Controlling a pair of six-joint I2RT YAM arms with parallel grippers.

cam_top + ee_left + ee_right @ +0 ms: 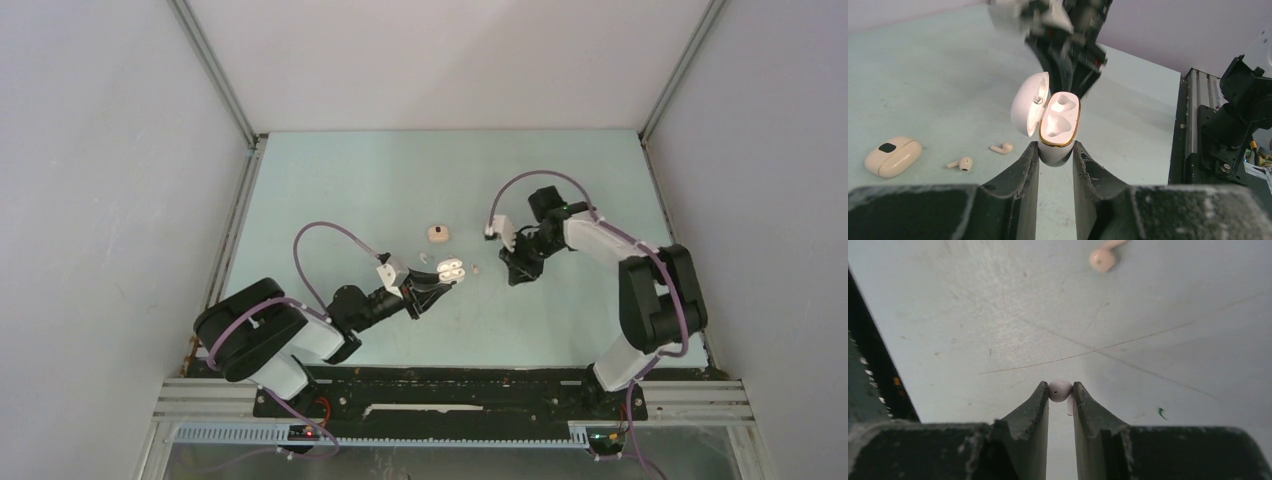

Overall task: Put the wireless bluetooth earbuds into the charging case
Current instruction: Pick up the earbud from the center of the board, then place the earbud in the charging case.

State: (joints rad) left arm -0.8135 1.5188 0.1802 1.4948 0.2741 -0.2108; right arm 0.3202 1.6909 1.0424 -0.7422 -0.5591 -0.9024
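My left gripper [1054, 147] is shut on the white charging case [1060, 120], gripping its lower body. The case is open with its lid swung left, and its two gold-rimmed sockets are empty. In the top view the case [451, 269] sits at my left gripper [440, 285]. My right gripper [1060, 387] is shut on a white earbud [1060, 390], held above the table just right of the case [517, 270]. Two tan earbuds [1003, 148] [962, 163] lie on the table left of the case. Another tan earbud [1103, 257] lies ahead of my right gripper.
A closed tan case [893, 156] with a dark window lies on the table beyond the loose buds; it also shows in the top view [437, 233]. The black base rail [1198, 130] runs along the table's near edge.
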